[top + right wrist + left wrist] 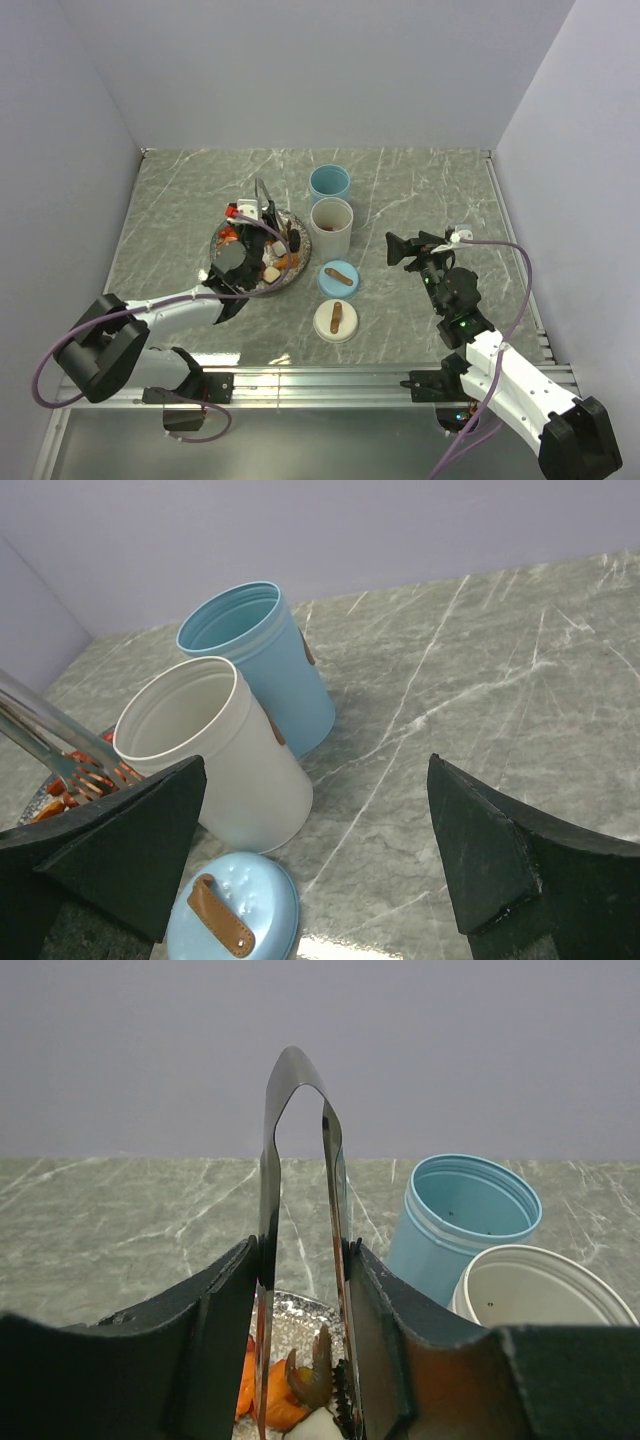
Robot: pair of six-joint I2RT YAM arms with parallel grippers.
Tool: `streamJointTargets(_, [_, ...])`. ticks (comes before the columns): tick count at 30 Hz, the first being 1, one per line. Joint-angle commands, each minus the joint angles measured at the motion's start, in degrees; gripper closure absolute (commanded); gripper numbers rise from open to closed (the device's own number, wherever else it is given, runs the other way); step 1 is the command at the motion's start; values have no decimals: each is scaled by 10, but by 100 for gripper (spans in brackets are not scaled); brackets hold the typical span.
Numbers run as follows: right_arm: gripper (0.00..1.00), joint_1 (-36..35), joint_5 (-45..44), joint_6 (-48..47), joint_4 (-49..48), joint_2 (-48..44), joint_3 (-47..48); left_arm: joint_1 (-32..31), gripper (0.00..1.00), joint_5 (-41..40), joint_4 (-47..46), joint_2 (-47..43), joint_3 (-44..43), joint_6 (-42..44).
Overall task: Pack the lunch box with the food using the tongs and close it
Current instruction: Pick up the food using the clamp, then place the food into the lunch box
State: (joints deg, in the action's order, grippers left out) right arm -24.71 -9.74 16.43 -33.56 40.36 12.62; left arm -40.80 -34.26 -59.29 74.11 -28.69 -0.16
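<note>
- Marbled worktop [420, 190], whole only from above, white lid [336, 320] included.
- Left claw [303, 1260] clamped on tongs [268, 1160], plain from left wrist.
- Right claw [315, 780] spread wide, empty.

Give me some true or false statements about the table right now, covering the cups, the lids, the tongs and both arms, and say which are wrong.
1. The left arm's jaws clamp the tongs. True.
2. Both cups are lidded. False: the blue cup and white cup stand open; the blue lid and white lid lie on the table.
3. The right arm's jaws are open and empty. True.
4. The blue cup stands nearer the arms than the white cup. False: it is behind it, farther away.
5. Food lies on the plate. True.
</note>
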Motion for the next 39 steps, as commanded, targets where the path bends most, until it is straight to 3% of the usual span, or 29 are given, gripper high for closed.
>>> streamJointTargets(1, [2, 4, 3, -9, -27, -6, 4, 10, 53, 19, -39, 5, 3, -27])
streamJointTargets(10, [2, 5, 3, -9, -25, -10, 3, 24, 56, 48, -40, 25, -5, -44])
streamJointTargets(13, [2, 4, 2, -9, -24, -11, 3, 28, 61, 54, -37, 31, -9, -47])
streamJointTargets(17, [2, 4, 2, -8, -24, -12, 2, 28, 78, 60, -27, 24, -13, -43])
streamJointTargets(24, [2, 5, 2, -8, -25, -12, 2, 28, 87, 73, 32, -40, -35, -23])
streamJointTargets(31, [2, 4, 2, -8, -25, -10, 3, 28, 89, 94, 104, -71, -113, -5])
streamJointTargets(39, [2, 4, 1, -8, -26, -7, 4, 34, 88, 175, 169, -13, -281, -5])
